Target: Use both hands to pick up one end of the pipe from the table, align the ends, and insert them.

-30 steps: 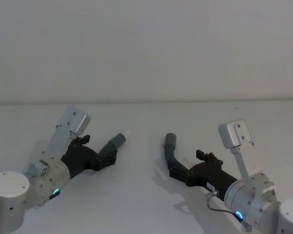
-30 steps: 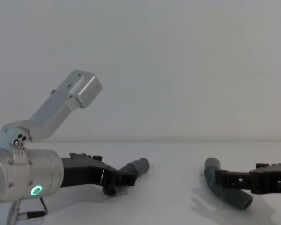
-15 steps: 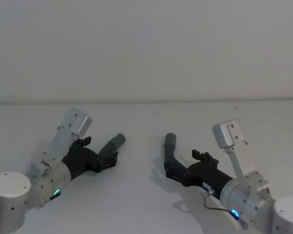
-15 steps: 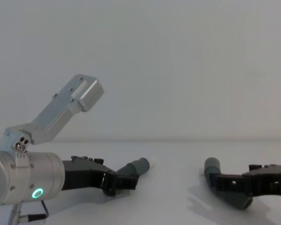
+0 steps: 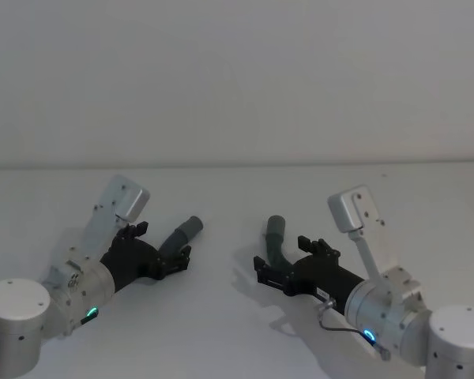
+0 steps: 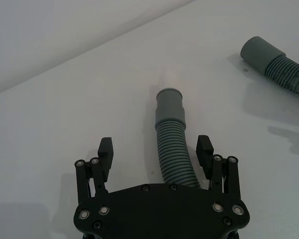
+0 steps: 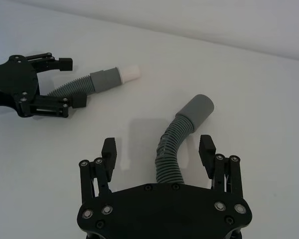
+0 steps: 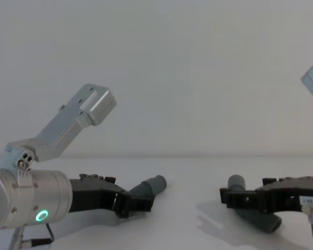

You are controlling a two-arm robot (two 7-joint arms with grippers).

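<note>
Between the wide-apart fingers of our left gripper (image 6: 155,147) lies the 1st hose piece (image 6: 173,154), unclamped, its white-tipped cuff (image 7: 107,78) pointing toward the middle of the table (image 5: 221,332). Our right gripper (image 7: 157,145) likewise stands open astride the 2nd hose piece (image 7: 169,152), whose plain grey cuff (image 7: 198,109) lies just beyond the fingertips. We see both pieces resting on the table, apart.

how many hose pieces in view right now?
2. The left hose lies inside the open left gripper; the right hose lies inside the open right gripper. Both rest on the table; none looks hidden.
</note>
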